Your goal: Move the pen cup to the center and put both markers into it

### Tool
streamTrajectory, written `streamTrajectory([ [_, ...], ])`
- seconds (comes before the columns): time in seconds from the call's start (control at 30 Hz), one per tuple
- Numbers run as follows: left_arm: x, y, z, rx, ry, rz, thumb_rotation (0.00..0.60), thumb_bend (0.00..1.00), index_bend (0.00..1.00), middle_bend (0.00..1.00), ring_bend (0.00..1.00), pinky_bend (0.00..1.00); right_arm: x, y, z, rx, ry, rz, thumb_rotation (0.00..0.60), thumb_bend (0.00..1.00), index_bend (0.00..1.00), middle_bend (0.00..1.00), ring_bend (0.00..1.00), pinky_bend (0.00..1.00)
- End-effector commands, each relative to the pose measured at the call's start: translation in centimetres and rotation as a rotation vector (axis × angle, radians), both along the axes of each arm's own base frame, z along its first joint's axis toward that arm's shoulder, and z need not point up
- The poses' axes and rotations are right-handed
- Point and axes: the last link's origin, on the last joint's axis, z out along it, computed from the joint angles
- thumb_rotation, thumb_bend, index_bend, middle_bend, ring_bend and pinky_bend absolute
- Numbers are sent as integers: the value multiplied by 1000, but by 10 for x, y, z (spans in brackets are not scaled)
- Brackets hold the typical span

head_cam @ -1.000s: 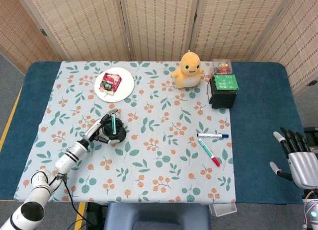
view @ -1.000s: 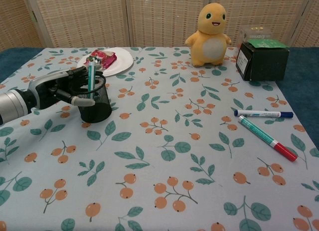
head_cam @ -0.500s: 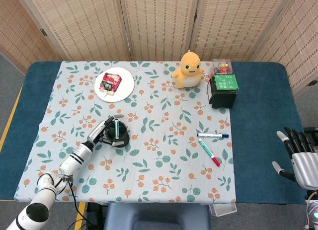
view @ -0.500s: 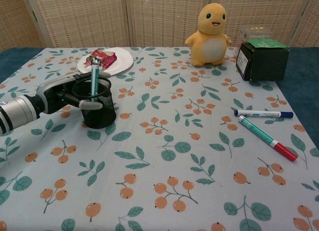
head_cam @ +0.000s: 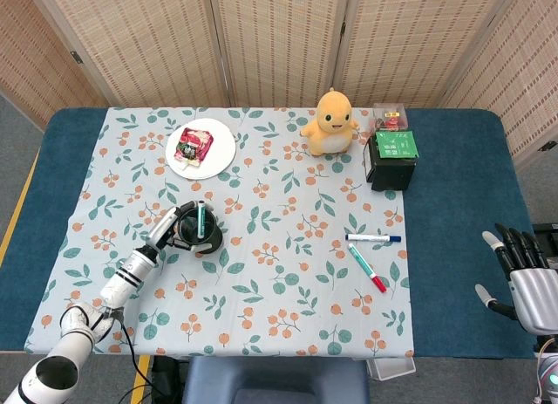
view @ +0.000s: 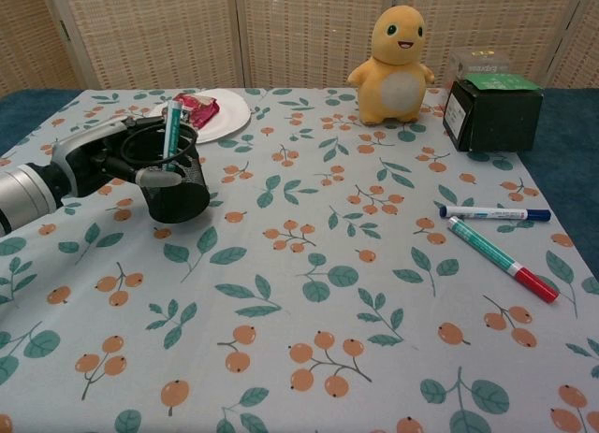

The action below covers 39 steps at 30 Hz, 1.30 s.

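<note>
I am gripping the black mesh pen cup [view: 175,176] with my left hand [view: 105,158], the fingers wrapping around its rim and wall from the left side. The cup is tilting slightly toward that hand and is being held just above the left part of the floral cloth [head_cam: 261,273] covering the bench [head_cam: 462,203], well short of the middle. A teal pen [view: 170,134] is standing inside it, leaning against the rim.

Both markers are lying on the cloth far to the right of the cup: the blue-capped marker [head_cam: 373,238] is lying nearly level, and the green-and-red marker [head_cam: 366,267] is slanting just below it, their left ends close together.

My right hand [head_cam: 525,282] is hovering past the bench's right edge, fingers spread and holding nothing, well apart from the markers.

Behind, an orange plush toy [head_cam: 331,122], a dark box [head_cam: 391,159] and a white plate [head_cam: 200,147] with a snack packet [head_cam: 193,146] are sitting along the far side.
</note>
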Motion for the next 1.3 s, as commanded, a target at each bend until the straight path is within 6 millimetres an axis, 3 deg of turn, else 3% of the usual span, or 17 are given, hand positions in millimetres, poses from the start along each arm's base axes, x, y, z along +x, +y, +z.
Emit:
streamTrajectory([
  [0.03, 5, -1, 5, 24, -2, -33, 600, 53, 342, 584, 440, 505, 0, 0, 1, 5, -4, 7, 600, 258, 70, 0, 0, 0],
  [0.23, 24, -5, -2, 30, -2, -85, 600, 52, 334, 583, 439, 505, 0, -2, 3, 34, -27, 19, 600, 258, 70, 0, 0, 0],
  [0.87, 124, -15, -62, -32, 111, -202, 600, 52, 328, 583, 439, 505, -10, 0, 30, 81, -153, 90, 600, 259, 71, 0, 0, 0],
  [1.3, 158, -31, -85, -42, 147, -228, 600, 52, 329, 583, 439, 505, -14, 6, 40, 83, -197, 129, 600, 262, 71, 0, 0, 0],
])
